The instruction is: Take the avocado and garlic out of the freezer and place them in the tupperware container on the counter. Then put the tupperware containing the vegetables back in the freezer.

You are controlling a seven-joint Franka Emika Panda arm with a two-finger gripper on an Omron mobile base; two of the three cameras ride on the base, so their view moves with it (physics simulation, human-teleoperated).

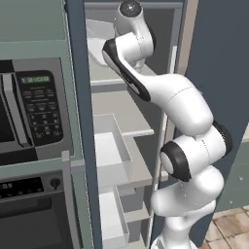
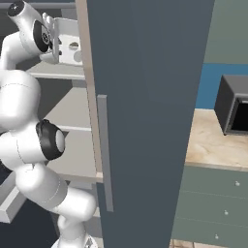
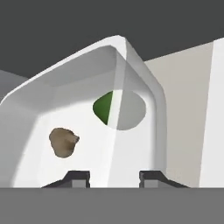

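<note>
Just ahead of the jaws (image 3: pixel 111 176), slightly spread with the tupperware container's (image 3: pixel 78 83) wall between their tips, garlic (image 3: pixel 64 141) and avocado (image 3: pixel 105 107) lie inside it, the avocado half-hidden. Container is held tilted above an upper freezer (image 2: pixel 145 97) shelf; its door blocks the right view.

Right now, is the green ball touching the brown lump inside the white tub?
Apart. In the hand view the avocado sits up near the tub's far side, and the garlic lies lower left, with bare white floor plainly between them.
</note>
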